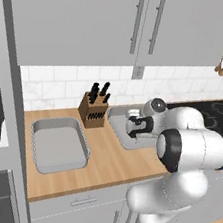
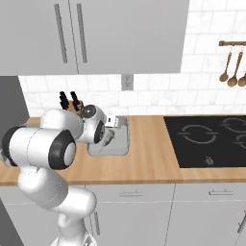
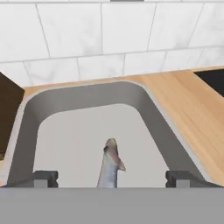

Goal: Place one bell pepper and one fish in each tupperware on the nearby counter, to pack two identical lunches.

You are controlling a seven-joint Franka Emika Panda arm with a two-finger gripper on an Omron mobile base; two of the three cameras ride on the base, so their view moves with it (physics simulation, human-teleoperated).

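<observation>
My gripper [image 3: 112, 179] hangs open over the right tupperware [image 3: 87, 94], its fingertips [image 3: 46, 178] set wide apart. A slim silvery-grey fish [image 3: 109, 164] lies between them on the tray floor, touched by neither finger. From the base, the gripper [image 1: 133, 131] [image 2: 109, 136] points down into this tray [image 1: 117, 117] [image 2: 122, 144], which the arm partly hides. The left tupperware [image 1: 38, 125] sits bare on the wooden counter [image 1: 110, 169]. The bell peppers and the other fish are out of view.
A wooden knife block [image 1: 93, 108] [image 2: 72, 102] stands between the two trays against the tiled wall. The black cooktop [image 2: 211, 137] lies to the right, with wooden spoons [image 2: 230, 67] hanging above it. Wall cabinets [image 1: 97, 20] overhang the counter.
</observation>
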